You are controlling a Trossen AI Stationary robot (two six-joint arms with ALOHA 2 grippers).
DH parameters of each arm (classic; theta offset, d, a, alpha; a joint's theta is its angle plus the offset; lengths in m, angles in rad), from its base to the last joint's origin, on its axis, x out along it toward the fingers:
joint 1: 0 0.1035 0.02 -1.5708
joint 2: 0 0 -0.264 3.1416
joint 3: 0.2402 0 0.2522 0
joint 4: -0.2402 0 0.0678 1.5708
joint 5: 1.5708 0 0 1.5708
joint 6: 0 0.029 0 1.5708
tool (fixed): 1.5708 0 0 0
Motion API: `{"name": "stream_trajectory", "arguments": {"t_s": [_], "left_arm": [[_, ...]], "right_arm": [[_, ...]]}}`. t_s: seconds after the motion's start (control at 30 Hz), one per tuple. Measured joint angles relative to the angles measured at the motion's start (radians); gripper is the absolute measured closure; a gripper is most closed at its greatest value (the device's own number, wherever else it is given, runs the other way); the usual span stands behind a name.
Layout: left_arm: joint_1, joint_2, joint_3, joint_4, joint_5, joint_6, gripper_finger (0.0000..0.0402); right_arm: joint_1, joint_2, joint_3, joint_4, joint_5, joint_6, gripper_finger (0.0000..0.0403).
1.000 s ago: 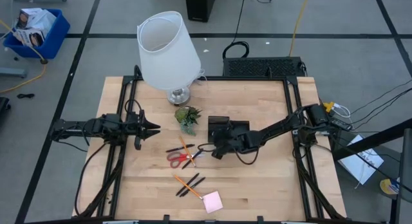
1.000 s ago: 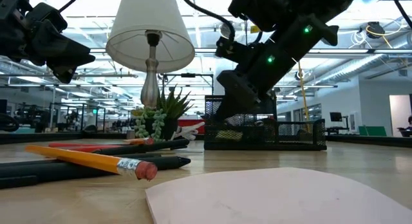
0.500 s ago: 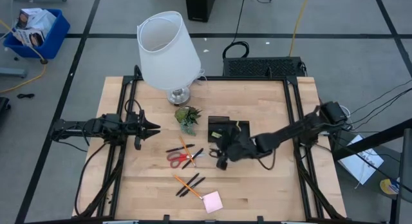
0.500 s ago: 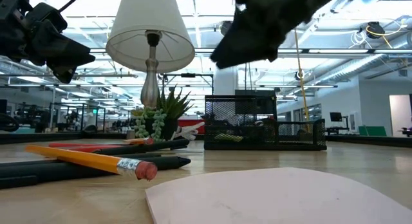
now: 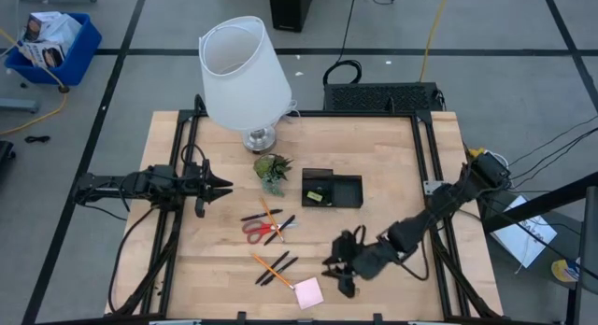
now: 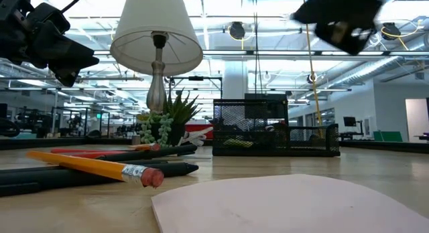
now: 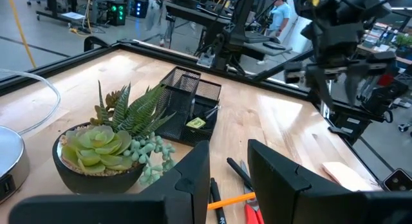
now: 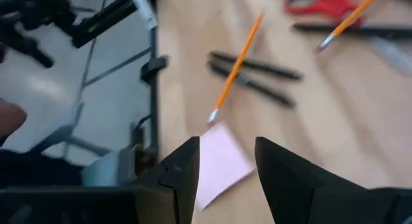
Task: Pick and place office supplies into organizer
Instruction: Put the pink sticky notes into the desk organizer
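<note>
A robot works at a pale wooden table (image 5: pixel 392 176). The right gripper (image 5: pixel 342 269) hangs well above the near side of the table, just right of a pink sticky-note pad (image 5: pixel 307 292), with its fingers apart and holding nothing. The left gripper (image 5: pixel 217 186) waits over the left side, fingers slightly apart and empty.

The black mesh organizer (image 5: pixel 332 190) sits near the table's middle with a small yellow-green piece (image 5: pixel 318 197) inside it. Left of it lie red-handled scissors (image 5: pixel 257 230) and a black pen (image 5: pixel 280 227). Nearer, an orange pencil (image 5: pixel 272 268) crosses more dark pens just beside the pad.

Risks, as I judge them: the pad lies flat, so the fingers may slide over it or nudge it toward the near edge. A low approach could also knock the nearby pencil and pens.

On the far side stand a white-shaded lamp (image 5: pixel 241 73) and a small green plant (image 5: pixel 273 169). Around the table is grey floor with cables and a blue bin (image 5: pixel 51 47) at far left.
</note>
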Motion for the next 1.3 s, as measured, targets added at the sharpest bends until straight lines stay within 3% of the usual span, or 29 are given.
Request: {"name": "stream_trajectory", "arguments": {"t_s": [0.1, 0.3, 0.5, 0.77, 1.0, 1.3], "left_arm": [[0.000, 0.000, 0.000, 0.000, 0.000, 0.000, 0.0293], [0.000, 0.000, 0.000, 0.000, 0.000, 0.000, 0.0293], [0.000, 0.000, 0.000, 0.000, 0.000, 0.000, 0.0293], [0.000, 0.000, 0.000, 0.000, 0.000, 0.000, 0.0293], [0.000, 0.000, 0.000, 0.000, 0.000, 0.000, 0.0293], [0.000, 0.000, 0.000, 0.000, 0.000, 0.000, 0.0293]], "right_arm": [[0.039, 0.000, 0.000, -0.001, -0.007, 0.043, 0.0259], [0.075, 0.007, 0.000, 0.016, 0.094, 0.325, 0.0258], [0.075, 0.085, 0.000, 0.064, 0.091, 0.489, 0.0209], [0.054, 0.155, 0.000, 0.192, 0.044, 0.492, 0.0146], [0.055, 0.156, -0.051, 0.224, 0.043, 0.542, 0.0148], [0.055, 0.156, -0.177, 0.437, 0.066, 0.623, 0.0153]]}}
